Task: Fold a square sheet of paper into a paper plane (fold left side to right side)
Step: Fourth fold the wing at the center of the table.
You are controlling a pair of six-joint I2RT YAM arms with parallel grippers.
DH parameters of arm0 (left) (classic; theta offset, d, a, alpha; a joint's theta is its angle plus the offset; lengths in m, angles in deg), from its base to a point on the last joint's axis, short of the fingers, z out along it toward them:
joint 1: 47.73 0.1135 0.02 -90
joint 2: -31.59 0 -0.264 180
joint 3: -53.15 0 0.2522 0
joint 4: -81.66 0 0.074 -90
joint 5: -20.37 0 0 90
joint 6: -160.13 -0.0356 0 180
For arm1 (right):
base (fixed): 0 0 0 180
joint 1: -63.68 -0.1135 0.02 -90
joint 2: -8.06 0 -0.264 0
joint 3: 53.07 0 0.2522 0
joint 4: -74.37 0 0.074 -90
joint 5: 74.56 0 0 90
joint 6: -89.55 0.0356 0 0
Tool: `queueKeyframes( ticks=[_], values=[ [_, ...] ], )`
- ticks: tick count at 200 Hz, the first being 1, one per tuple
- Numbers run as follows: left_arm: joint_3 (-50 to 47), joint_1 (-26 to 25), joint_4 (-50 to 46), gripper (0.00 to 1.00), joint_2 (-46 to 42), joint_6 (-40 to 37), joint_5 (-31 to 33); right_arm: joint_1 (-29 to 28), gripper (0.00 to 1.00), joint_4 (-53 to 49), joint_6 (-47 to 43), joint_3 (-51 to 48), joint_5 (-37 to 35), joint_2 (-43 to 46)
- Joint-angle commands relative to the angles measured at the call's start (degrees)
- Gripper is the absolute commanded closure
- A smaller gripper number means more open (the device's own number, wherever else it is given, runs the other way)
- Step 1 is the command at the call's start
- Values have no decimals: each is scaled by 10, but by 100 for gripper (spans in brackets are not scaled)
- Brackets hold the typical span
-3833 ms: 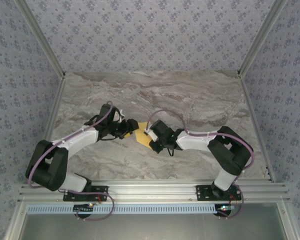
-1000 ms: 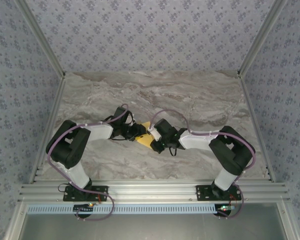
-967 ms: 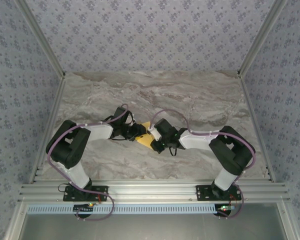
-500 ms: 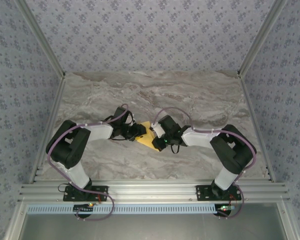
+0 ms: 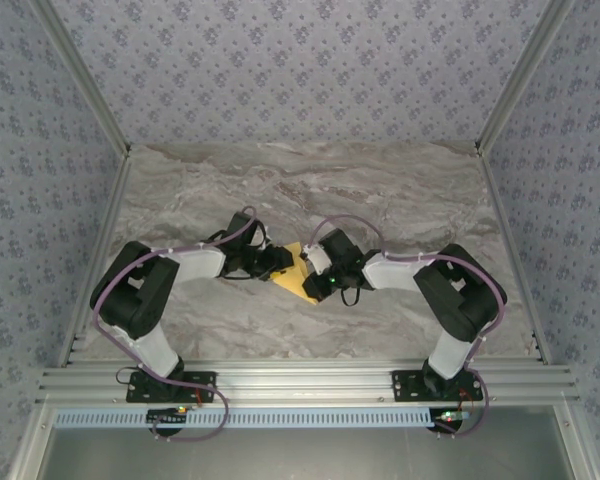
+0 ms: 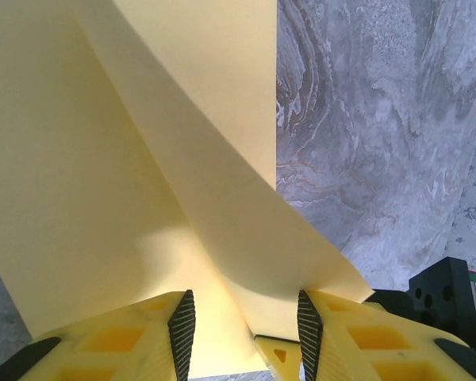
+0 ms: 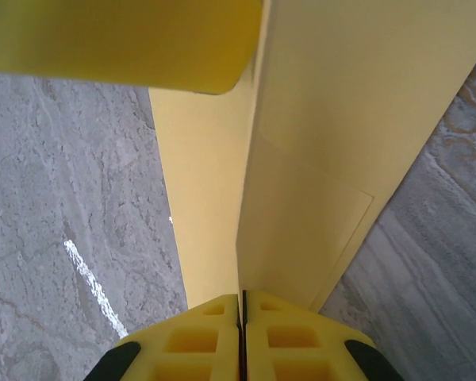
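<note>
**Square sheet of paper** (image 5: 295,274): yellow-orange, at mid-desk between both grippers, partly lifted and bent, its left flap raised toward the right.

**Right gripper** (image 7: 240,309): at the sheet's near-right edge. It is now clenched on a doubled edge of the sheet, having pinched fully shut within the last second.

**Left gripper** (image 6: 244,321): at the sheet's left. Closing, jaws apart, with a curling flap passing loosely between them.

**Desk** (image 5: 400,190): marbled, bare beyond the sheet.

**Judgement:** control of the sheet seems to be passing to the left gripper. The crease is not yet pressed flat.
</note>
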Motion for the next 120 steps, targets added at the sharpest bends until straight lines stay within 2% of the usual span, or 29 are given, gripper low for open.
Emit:
queueKeyframes(
  ticks=[1, 120],
  values=[
    [22, -3, 3, 59, 13, -8, -13, 3, 94, -12, 9, -1, 14, -17],
    [24, -4, -30, 57, 34, -16, 5, 9, 90, -5, 16, 4, 30, -21]
  ],
)
